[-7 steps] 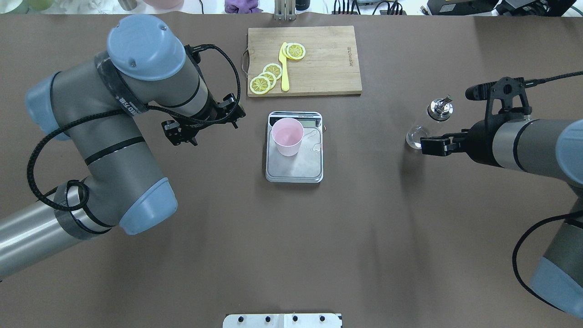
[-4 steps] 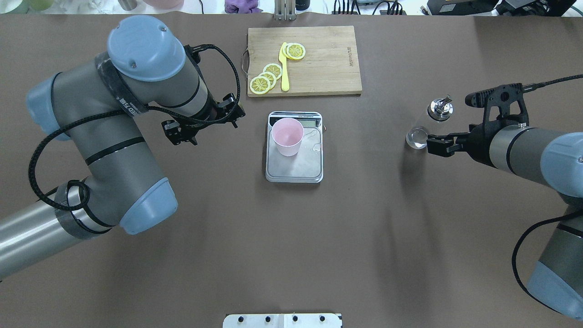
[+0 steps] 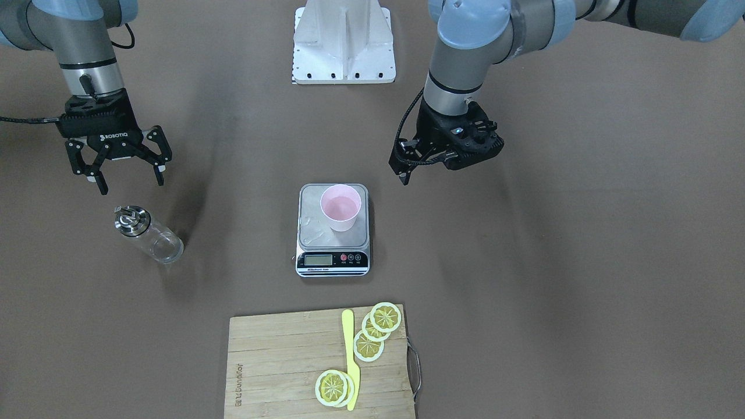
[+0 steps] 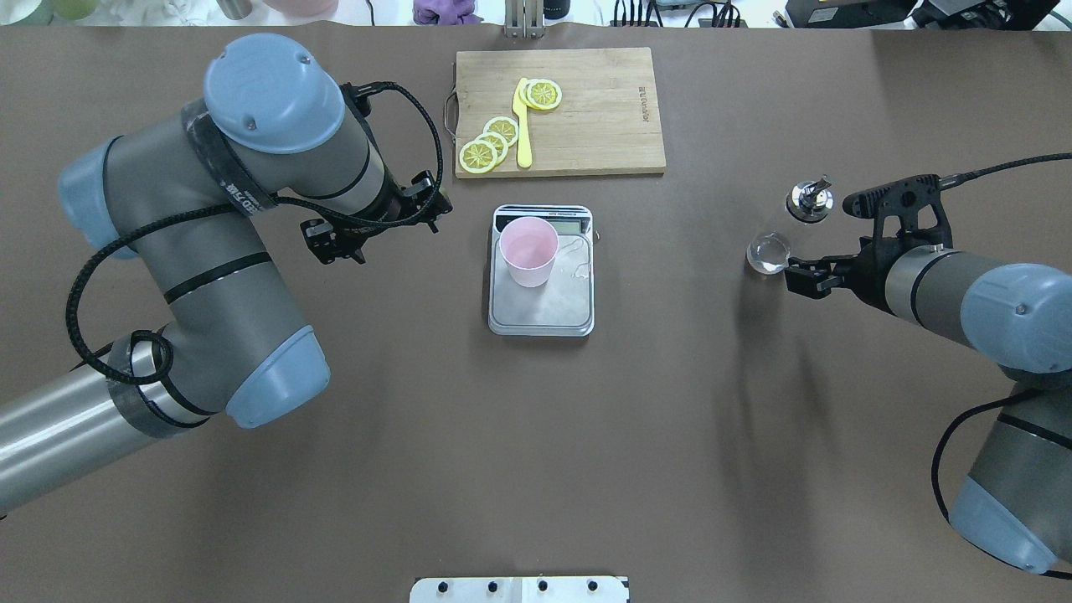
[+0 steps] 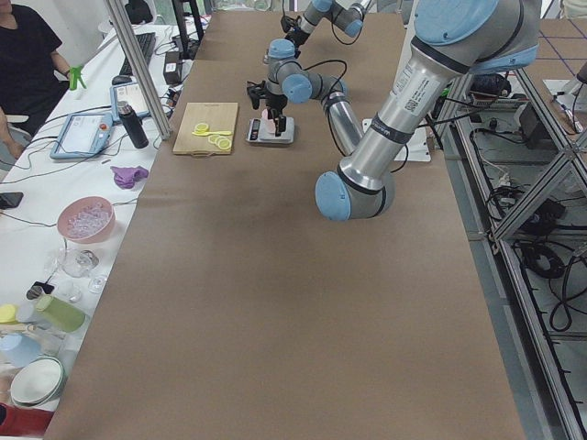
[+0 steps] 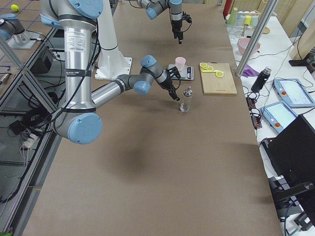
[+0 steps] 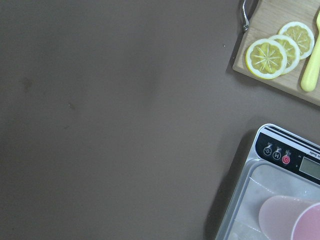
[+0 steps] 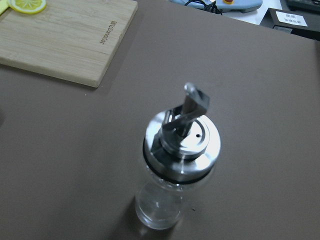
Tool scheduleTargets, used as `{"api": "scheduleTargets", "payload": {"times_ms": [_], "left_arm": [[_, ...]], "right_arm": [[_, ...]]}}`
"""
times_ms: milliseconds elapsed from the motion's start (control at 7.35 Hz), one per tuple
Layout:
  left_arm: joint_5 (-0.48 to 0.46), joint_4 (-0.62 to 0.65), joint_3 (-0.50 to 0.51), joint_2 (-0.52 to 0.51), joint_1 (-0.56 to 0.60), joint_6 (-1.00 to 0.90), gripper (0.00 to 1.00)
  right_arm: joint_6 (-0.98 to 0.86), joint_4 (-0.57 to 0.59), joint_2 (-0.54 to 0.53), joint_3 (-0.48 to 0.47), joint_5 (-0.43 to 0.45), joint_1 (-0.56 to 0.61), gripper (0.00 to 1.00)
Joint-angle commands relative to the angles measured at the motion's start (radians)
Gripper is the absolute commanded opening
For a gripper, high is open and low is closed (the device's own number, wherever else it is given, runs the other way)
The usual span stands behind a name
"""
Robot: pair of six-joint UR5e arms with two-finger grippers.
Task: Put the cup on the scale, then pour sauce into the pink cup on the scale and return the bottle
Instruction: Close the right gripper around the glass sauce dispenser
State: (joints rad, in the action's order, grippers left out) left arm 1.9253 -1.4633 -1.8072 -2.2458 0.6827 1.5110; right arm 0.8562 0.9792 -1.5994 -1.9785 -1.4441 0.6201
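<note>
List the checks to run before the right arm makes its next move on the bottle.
1. The cup stands upright on the scale, within its platform: ok.
2. The bottle stands upright on the table, with its pourer cap on: ok.
3. The right gripper is open and empty: ok.
4. The right gripper is apart from the bottle and touches nothing: ok.
5. The left gripper is off to the side of the scale, clear of the cup: ok.
6. Sauce already in the cup: cannot tell. The inside looks pale pink, and the scale's reading is too small to read.
</note>
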Motion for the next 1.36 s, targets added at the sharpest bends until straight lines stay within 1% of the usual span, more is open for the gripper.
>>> {"api": "scheduleTargets", "payload": {"times_ms": [0, 136, 408, 544, 680, 952, 1224], "left_arm": [[0.0, -0.002, 0.005, 0.0, 0.0, 0.0, 0.99], [0.0, -0.002, 0.011, 0.0, 0.0, 0.0, 0.99], [0.0, -0.003, 0.014, 0.0, -0.005, 0.0, 0.98], [0.0, -0.003, 0.022, 0.0, -0.006, 0.0, 0.98], [-0.002, -0.035, 0.034, 0.002, -0.008, 0.0, 0.98], [0.0, -0.055, 0.052, 0.002, -0.008, 0.002, 0.99], [0.0, -0.057, 0.054, 0.002, -0.008, 0.0, 0.98]], "right_arm": [[-0.002, -0.237, -0.01, 0.139, 0.046, -0.014, 0.99], [-0.005, -0.296, -0.01, 0.188, 0.054, -0.019, 0.99], [-0.003, -0.416, 0.004, 0.288, 0.172, -0.078, 0.99], [-0.003, -0.469, 0.006, 0.311, 0.174, -0.085, 0.99], [-0.003, -0.514, 0.007, 0.322, 0.179, -0.085, 0.99], [-0.003, -0.534, 0.016, 0.323, 0.18, -0.086, 0.99], [-0.009, -0.541, 0.064, 0.367, 0.227, -0.086, 0.99]]}}
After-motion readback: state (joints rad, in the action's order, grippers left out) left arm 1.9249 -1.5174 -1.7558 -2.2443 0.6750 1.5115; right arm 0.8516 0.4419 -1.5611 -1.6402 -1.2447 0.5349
